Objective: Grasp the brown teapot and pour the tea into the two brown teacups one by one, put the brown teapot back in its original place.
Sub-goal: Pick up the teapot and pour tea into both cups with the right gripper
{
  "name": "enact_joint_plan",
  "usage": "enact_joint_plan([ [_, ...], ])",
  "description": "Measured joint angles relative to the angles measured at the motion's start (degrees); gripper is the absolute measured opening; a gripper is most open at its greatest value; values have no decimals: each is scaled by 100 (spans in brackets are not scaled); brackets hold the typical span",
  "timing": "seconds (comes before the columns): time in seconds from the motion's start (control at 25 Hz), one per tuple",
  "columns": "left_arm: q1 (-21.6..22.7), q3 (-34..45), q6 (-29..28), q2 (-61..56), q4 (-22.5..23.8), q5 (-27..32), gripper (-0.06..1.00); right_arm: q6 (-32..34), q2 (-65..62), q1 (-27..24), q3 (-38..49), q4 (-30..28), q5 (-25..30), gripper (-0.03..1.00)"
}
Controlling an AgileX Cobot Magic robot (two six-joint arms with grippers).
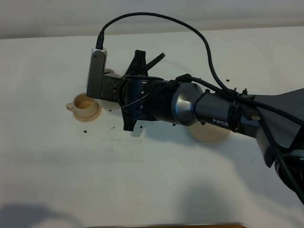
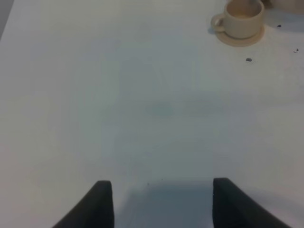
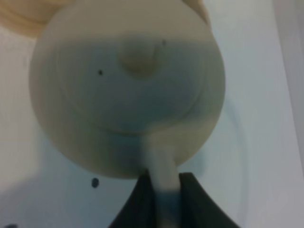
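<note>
In the right wrist view the brown teapot (image 3: 128, 90) fills the frame, its lid knob (image 3: 137, 59) facing the camera. My right gripper (image 3: 161, 192) is shut on the teapot's loop handle. Seen from the high camera, the right arm (image 1: 190, 107) reaches across to the left and its wrist hides the teapot. One brown teacup (image 1: 85, 104) stands on its saucer just left of that wrist; a second teacup (image 1: 113, 73) shows only as a pale edge behind it. The round tan coaster (image 1: 211, 135) lies partly under the arm. My left gripper (image 2: 161, 202) hangs open over bare table, far from the teacup (image 2: 243, 16).
Small dark specks (image 1: 85, 130) are scattered on the white table (image 1: 152, 180) near the cups. A black cable (image 1: 199, 38) loops above the right arm. A wooden strip (image 1: 190, 226) edges the table's front.
</note>
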Motion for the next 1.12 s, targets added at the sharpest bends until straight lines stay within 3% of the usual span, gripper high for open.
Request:
enact_joint_plan([
  [1.12, 0, 0, 0, 0, 0, 0, 52, 14, 110, 189, 0, -820, 212, 8],
])
